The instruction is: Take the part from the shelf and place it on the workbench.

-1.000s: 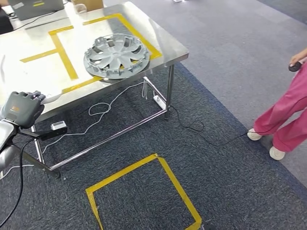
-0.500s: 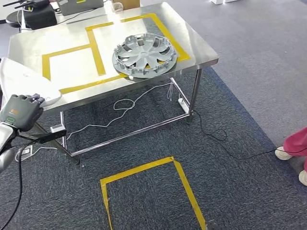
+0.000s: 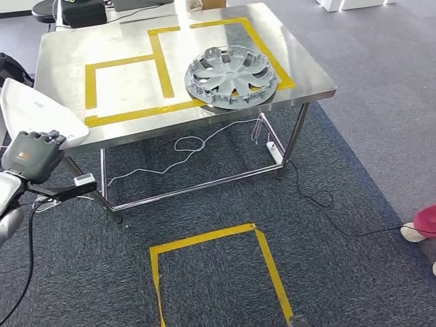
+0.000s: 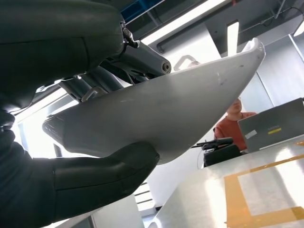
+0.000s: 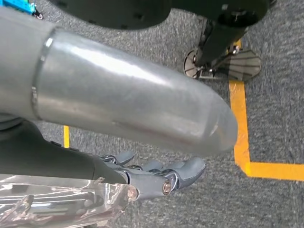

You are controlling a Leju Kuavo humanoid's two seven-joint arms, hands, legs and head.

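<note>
White plastic part (image 3: 38, 112) sits clamped in my left hand (image 3: 32, 155), fingers (image 4: 104, 173) grasping its underside, its long axis pointing ahead over the steel desk's (image 3: 61, 75) near left corner. The taped bay lies just right of it. My right hand (image 5: 157, 175) hangs empty, fingers loosely curled.
</note>
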